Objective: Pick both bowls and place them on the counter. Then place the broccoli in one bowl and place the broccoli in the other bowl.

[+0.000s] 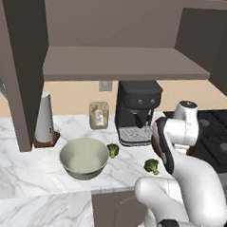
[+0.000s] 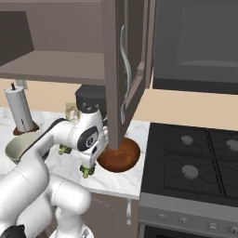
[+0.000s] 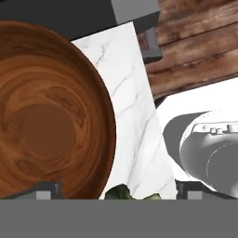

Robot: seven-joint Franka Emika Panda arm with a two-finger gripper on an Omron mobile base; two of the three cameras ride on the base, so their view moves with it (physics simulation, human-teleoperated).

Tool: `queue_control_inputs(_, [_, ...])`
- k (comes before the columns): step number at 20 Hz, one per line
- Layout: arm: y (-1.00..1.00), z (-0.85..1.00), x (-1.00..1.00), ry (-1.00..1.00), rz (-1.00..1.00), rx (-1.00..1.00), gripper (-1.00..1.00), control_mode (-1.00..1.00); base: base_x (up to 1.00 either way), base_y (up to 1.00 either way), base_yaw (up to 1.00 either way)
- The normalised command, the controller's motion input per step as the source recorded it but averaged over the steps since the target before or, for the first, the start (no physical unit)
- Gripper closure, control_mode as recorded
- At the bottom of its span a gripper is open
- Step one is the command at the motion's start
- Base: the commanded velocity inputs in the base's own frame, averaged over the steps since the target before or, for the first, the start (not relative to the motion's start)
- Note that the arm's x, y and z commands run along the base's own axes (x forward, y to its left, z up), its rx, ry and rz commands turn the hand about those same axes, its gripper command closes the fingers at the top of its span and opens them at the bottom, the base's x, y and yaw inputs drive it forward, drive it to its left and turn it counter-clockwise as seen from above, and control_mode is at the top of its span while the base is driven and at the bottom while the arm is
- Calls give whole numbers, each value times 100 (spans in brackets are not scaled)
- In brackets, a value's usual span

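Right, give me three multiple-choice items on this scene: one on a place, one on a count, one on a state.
1. Where does the brown bowl sit?
A. on the shelf
B. on the counter beside the stove
C. on a burner

2. How many broccoli pieces lie on the counter in the left base view?
A. two
B. one
C. four

3. What is in the grey bowl?
A. broccoli
B. a bag
C. nothing

Answers:
1 B: it rests on marble at the stove's left edge.
2 A: one piece lies by the grey bowl, another lies nearer the arm.
3 C: its inside shows bare.
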Motion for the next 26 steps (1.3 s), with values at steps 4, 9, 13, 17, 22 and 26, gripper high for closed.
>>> queue_control_inputs(4, [35,17,-24,0,42,-4,-100,-100,0,0,0])
queue_control_inputs(9, [25,15,-31,-3,55,-4,-100,-100,0,0,0])
queue_control_inputs(13, [18,4,-17,-6,64,-1,-100,-100,0,0,0])
queue_control_inputs(17, [14,0,10,-2,64,0,-100,-100,0,0,0])
queue_control_inputs(22, [17,0,17,-6,56,0,-100,-100,0,0,0])
queue_control_inputs(26, [25,0,10,-5,40,-3,-100,-100,0,0,0])
